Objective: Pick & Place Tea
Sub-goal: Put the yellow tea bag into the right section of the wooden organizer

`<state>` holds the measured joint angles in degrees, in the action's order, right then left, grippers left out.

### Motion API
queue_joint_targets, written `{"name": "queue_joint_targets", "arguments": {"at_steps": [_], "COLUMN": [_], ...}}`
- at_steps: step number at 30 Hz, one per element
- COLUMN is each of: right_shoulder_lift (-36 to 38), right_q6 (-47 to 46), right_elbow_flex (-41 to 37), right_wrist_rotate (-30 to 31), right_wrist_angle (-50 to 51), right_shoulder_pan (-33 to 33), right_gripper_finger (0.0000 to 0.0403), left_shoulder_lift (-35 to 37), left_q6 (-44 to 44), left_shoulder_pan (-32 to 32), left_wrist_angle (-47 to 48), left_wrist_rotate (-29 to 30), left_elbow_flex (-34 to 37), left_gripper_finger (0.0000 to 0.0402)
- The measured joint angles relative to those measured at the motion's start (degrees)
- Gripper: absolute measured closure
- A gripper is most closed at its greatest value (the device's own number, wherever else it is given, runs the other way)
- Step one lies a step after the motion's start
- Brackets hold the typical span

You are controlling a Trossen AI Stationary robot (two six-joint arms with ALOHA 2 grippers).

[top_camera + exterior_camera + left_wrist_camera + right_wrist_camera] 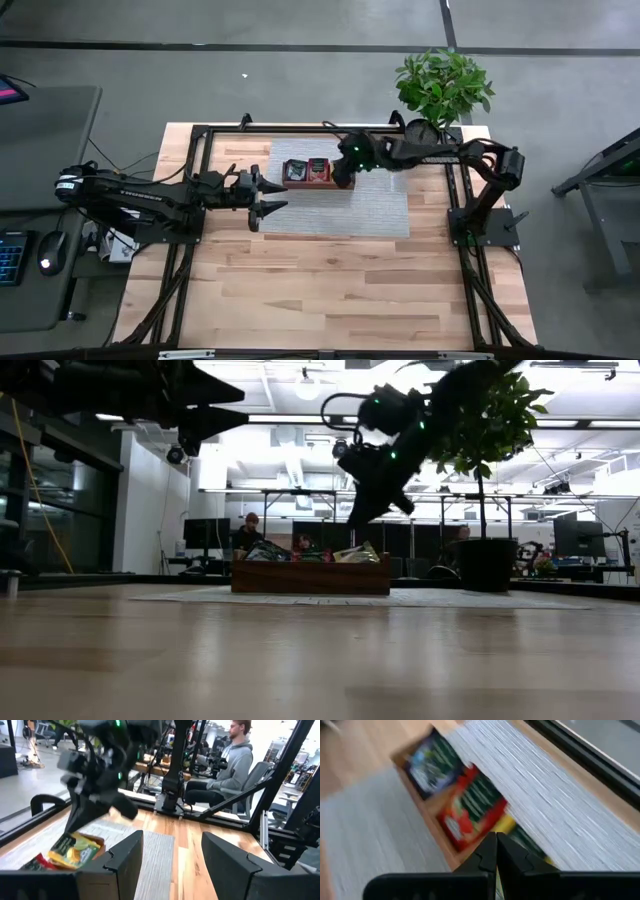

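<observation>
The tea lies as flat packets in a brown wooden tray (308, 172) on a grey mat (380, 212) at the table's far middle. The right wrist view shows a dark packet (432, 765), red packets (470, 812) and a yellow one (506, 824) in the tray's compartments. My right gripper (496, 851) hangs above the tray's right end (352, 520), slanting down, shut with nothing between its fingers. My left gripper (272, 198) waits level and open to the tray's left, clear of it. Yellow-green packets (75, 852) show past its fingers.
A potted plant (443, 85) stands at the table's far right corner, close behind my right arm. Black frame rails (200, 150) run along the table's left, right and far sides. Bare wood (330, 290) lies toward the near edge. A person (235, 760) sits beyond the table.
</observation>
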<state>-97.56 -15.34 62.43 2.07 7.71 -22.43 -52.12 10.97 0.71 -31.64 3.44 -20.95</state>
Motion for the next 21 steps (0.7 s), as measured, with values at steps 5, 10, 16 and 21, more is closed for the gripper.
{"name": "queue_joint_targets", "arguments": {"at_steps": [5,10,16,21], "right_shoulder_lift": [0.0,-0.5,-5.2,-7.4], "right_q6": [-3.0,-6.1,-6.8,-10.1], "right_elbow_flex": [8.5,10.9,10.8,10.8], "right_wrist_rotate": [1.5,-1.3,-2.3,0.2], "right_wrist_angle": [16.9,19.2,20.9,21.0], "right_shoulder_pan": [0.3,0.6,2.7,3.2], "right_gripper_finger": [0.0401,0.0402,0.0402,0.0402], "left_shoulder_lift": [0.0,0.0,0.0,0.0], "left_q6": [0.9,0.9,0.9,1.3], "left_shoulder_pan": [0.0,0.0,0.0,0.0], "left_wrist_angle": [1.3,1.7,1.7,1.8], "left_wrist_rotate": [0.0,0.0,-0.1,-1.0], "left_elbow_flex": [0.0,0.0,0.0,0.0], "left_gripper_finger": [0.0202,0.0202,0.0202,0.0202]}}
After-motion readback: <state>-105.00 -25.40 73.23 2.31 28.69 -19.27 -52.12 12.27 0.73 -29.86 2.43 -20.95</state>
